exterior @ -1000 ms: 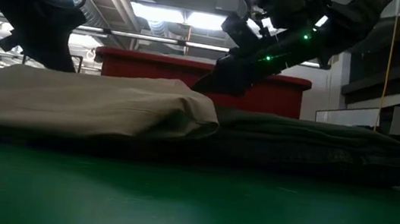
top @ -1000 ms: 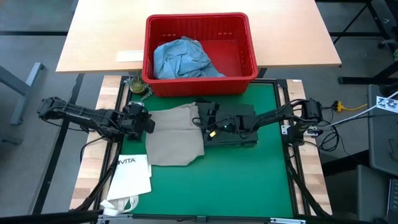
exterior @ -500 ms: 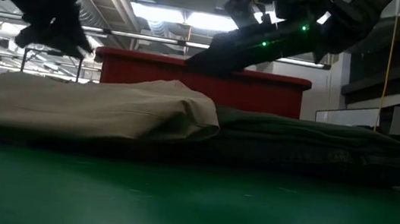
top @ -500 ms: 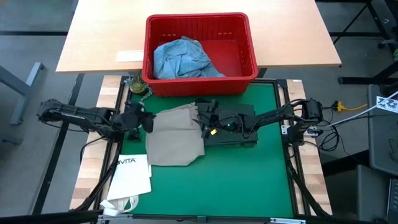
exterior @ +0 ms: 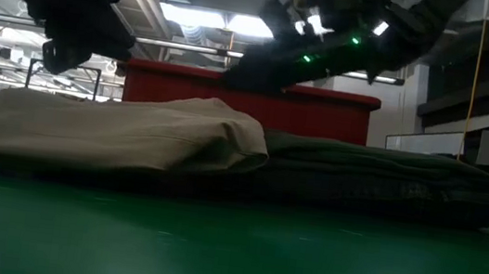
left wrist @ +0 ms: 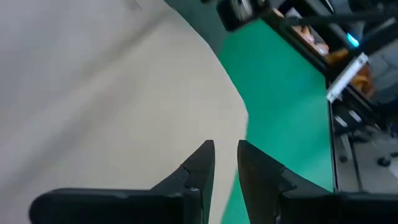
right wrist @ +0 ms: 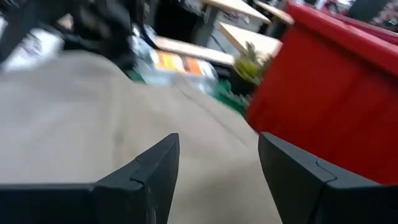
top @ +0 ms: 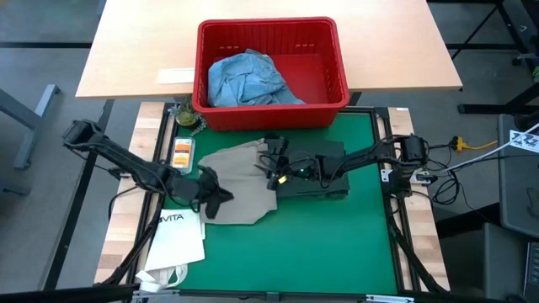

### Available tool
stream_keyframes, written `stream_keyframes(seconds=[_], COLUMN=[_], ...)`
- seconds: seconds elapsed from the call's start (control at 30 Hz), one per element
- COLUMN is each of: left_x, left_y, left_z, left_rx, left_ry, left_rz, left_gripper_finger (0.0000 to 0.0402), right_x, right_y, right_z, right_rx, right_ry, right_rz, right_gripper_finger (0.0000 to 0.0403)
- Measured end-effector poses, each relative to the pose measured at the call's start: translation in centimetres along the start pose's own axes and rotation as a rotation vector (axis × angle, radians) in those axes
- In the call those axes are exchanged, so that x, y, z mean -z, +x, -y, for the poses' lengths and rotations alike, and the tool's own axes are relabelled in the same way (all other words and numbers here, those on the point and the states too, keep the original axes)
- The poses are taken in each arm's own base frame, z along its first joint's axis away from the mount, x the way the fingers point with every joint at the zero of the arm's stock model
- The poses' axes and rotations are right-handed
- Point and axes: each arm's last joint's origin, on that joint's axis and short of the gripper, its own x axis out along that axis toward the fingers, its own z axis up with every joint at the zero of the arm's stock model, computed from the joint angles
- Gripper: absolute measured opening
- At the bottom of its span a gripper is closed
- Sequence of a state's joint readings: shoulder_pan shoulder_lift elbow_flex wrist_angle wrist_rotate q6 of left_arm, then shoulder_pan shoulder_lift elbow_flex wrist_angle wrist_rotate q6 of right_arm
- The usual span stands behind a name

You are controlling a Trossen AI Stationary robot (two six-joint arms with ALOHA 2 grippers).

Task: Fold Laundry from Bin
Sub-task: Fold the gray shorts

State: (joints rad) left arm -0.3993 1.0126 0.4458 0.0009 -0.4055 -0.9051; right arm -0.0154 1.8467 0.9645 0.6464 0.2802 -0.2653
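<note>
- I have the khaki-tan garment (top: 240, 181) lying flat on the green mat (top: 337, 244), just in front of the red bin (top: 271, 105); its right edge overlaps the dark green folded garment (top: 324, 168) beside it.
- My left pincer (top: 217, 199) sits over the near left corner of the khaki-tan garment, close to where the cloth ends and the mat begins.
- In the left wrist view, that pincer's fingers (left wrist: 196, 174) stand with only a narrow slit between them, above the tan cloth near its edge. Nothing sits in the slit (I cannot tell whether the tips touch the fabric).
- My right pincer (top: 271, 162) hangs over the far right part of the khaki-tan garment, where it meets the dark green one, just short of the bin.
- In the right wrist view, its fingers (right wrist: 155, 180) are spread wide with tan cloth showing between them and the bin's red wall to one side; they grip nothing.
- The low view shows both arms above the cloth, and the tan garment's folded edge lapping onto the dark green one.
- A light blue denim garment (top: 248, 80) lies crumpled inside the bin, well apart from both pincers.
- A white paper bag (top: 178, 240) printed "VITA" lies on the tabletop at the mat's near left, just beside the left arm.
</note>
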Motion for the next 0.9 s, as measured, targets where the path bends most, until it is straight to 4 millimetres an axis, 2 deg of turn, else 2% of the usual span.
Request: stream_keyframes(seconds=[0.17,0.3,0.4,0.5,0.73,0.9], left_x=[2.1,4.0,5.3,6.4,8.4,9.2], left_y=[1.6,2.7,3.5,4.0,4.6,4.9], left_z=[0.7,0.5,0.2,0.0,-0.4,-0.5], left_rx=[-0.014,-0.07,-0.106,-0.134,-0.147,-0.145], left_ry=[0.052,0.089,0.127,0.163,0.214,0.182], left_rz=[-0.031,-0.096,-0.141,-0.178,-0.287,-0.331], left_gripper_finger=[0.0044,0.0026,0.0015,0.0006,0.0003,0.0003], right_x=[-2.3,-2.6,-2.2,-0.9,1.1,1.4], right_y=[2.1,3.2,4.0,4.9,6.1,6.3], right_z=[-0.7,-0.5,-0.1,0.6,3.1,4.2], right_rx=[-0.007,0.041,0.067,0.072,0.123,0.151], right_ry=[-0.005,-0.054,-0.114,-0.126,-0.078,-0.026], right_rz=[0.011,-0.144,-0.232,-0.292,-0.344,-0.34], right_gripper_finger=[0.0221,0.0221,0.0221,0.0221,0.0221,0.0221])
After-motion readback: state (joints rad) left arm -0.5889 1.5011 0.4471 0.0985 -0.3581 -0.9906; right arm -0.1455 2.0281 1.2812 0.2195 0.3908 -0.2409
